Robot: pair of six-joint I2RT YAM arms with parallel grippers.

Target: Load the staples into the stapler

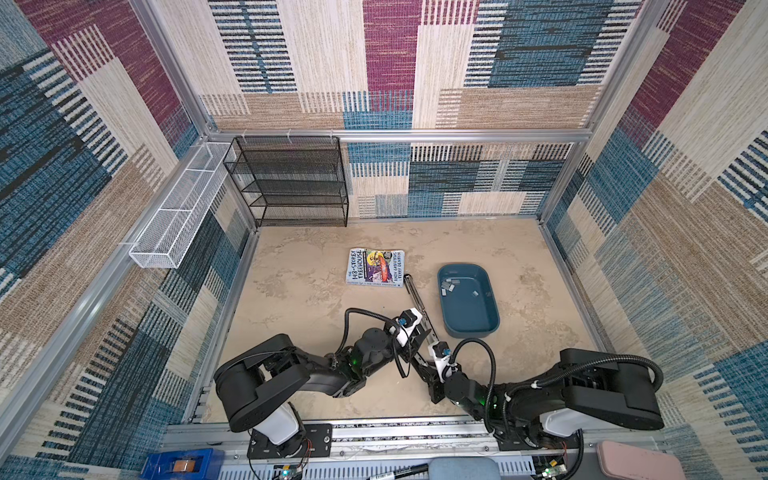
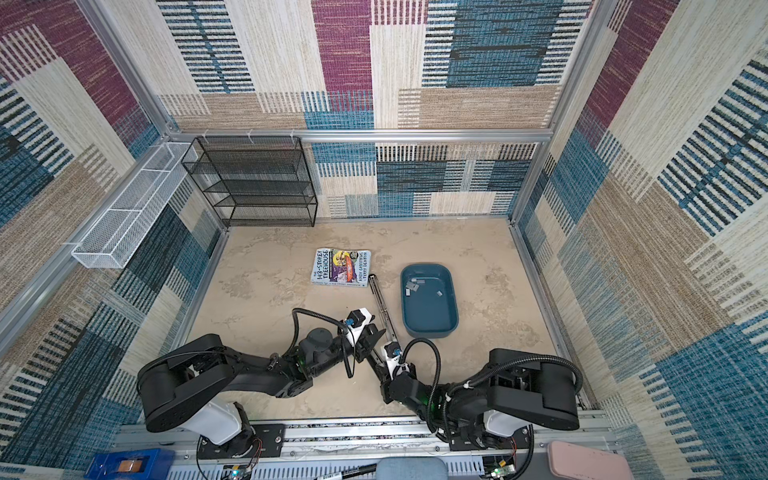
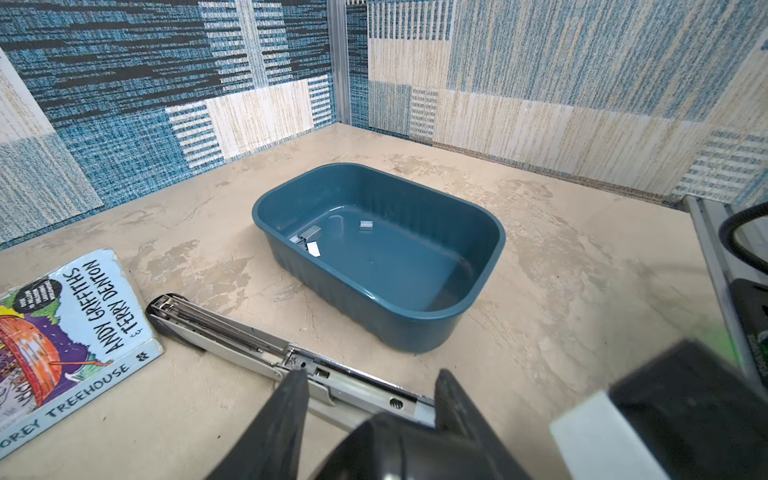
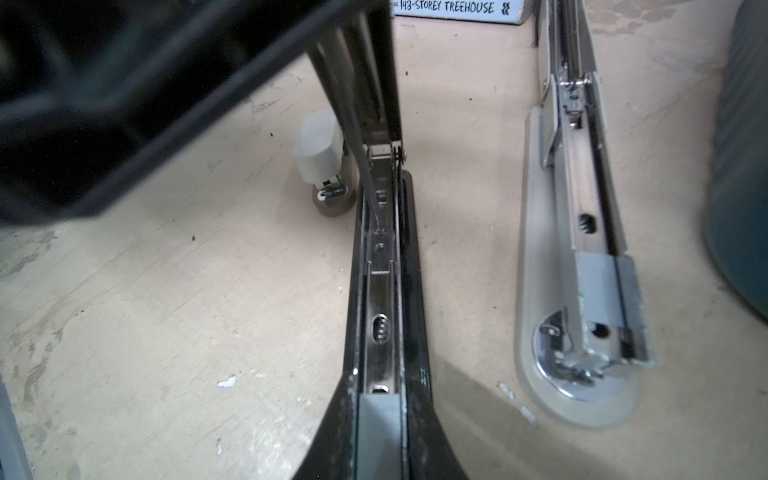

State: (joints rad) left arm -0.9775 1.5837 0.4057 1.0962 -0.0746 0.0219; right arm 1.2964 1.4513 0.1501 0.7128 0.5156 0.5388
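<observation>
- My right gripper (image 4: pixel 381 386) is drawn in narrow, and a grey staple strip (image 4: pixel 380 432) sits pinched between its fingers. I cannot tell whether the pads also bear on the rail walls.
- That strip lies at the near end of the black stapler (image 4: pixel 376 291). The stapler's channel is open and its lid is tipped up at the hinge, under my left arm.
- My left gripper (image 3: pixel 372 374) is parted and holds nothing. Its two fingers stand apart over the grey stapler (image 3: pixel 232 332), one tip at the hinge and the other further along the rail. I cannot tell if either tip touches the metal.
- The rest of the staples (image 3: pixel 309 239) lie loose in the blue tub (image 3: pixel 490 232). Most are clustered against one long wall and one piece lies apart toward the middle. The remaining tub floor is bare.
- The grey stapler is folded out flat. Its far end is just beside a corner of the book (image 3: pixel 62 324), too close for me to tell if they touch.
- Only a thin lane of bare table (image 3: pixel 561 311) separates the grey stapler from the tub's rim.
- The two staplers lie nearly side by side with a bare lane between them.
- A small white stapler (image 4: pixel 318 149) stands just beside the black stapler's hinge, on the side away from the grey one.
- In both top views my wrists crowd together at the table's near middle, with wide bare surface to the left and to the right past the tub.
- The black wire rack (image 1: pixel 291 178) and the white mesh basket (image 1: pixel 178 208) stand at the far left, well apart from me.
</observation>
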